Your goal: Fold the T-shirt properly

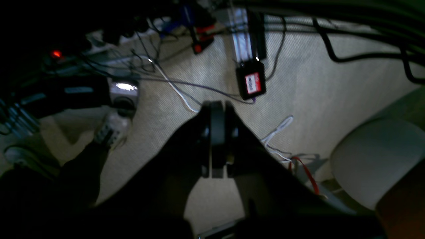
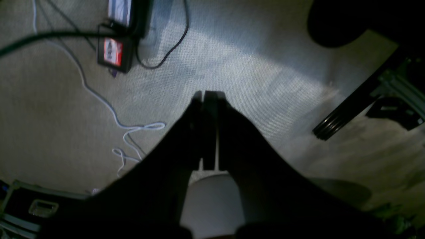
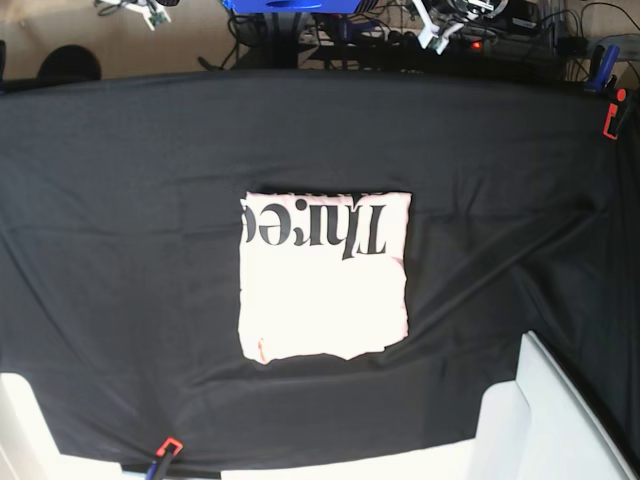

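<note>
One T-shirt [image 3: 322, 278], pale pink, folded into a near-square packet, lies flat near the middle of the bench [image 3: 120, 200], which is draped in black cloth. Black serif lettering "Three" runs along the far edge of the packet, upside down in the base view. Bottom edge slightly uneven, lower left corner a bit ragged. Two orange clamps grip the cloth: one at the front edge [image 3: 167, 447], one at the far right [image 3: 614, 112]. No container on the bench.

Neither end effector shows in the base view. Both wrist cameras look down at carpeted floor [image 2: 265, 83], off the bench. Left end effector [image 1: 217, 139]: fingers pressed together, empty, over the floor with loose cables and one black box with a red label [image 1: 251, 83]. Right end effector [image 2: 209, 129]: fingers together, empty, over the carpet; the same kind of labelled box [image 2: 114, 53] at upper left.
</note>
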Controlling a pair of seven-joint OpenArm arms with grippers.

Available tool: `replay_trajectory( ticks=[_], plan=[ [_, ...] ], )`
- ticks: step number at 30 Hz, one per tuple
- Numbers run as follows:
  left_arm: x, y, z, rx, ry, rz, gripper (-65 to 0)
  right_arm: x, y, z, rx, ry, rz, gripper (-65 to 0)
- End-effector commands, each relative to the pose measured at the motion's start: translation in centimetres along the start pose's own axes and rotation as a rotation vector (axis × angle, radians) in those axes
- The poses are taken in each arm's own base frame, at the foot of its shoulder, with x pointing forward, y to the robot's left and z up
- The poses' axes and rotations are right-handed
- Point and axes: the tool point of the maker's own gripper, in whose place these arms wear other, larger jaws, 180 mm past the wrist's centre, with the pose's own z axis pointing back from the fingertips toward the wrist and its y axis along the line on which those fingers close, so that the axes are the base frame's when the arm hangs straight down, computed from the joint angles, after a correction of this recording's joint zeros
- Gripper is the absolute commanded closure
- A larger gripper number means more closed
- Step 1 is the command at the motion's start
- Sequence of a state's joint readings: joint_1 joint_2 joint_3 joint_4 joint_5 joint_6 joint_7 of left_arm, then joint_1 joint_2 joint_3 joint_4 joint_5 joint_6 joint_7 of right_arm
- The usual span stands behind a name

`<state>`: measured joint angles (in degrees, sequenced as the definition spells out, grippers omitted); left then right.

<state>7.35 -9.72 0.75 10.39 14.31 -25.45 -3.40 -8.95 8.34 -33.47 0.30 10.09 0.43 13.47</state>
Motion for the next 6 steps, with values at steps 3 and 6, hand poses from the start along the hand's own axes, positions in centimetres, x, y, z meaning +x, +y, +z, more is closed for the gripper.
replay_trajectory(
  ticks=[3, 6],
  plan=[
    [-0.05, 0.20, 0.12, 0.001, -0.003, 0.001, 0.0, -0.83, -0.89, 0.16, -0.018, 0.011, 0.006, 0.0],
    [-0.05, 0.20, 0.12, 0.001, -0.003, 0.001, 0.0, -0.83, -0.89, 0.16, -0.018, 0.011, 0.006, 0.0]
  ],
)
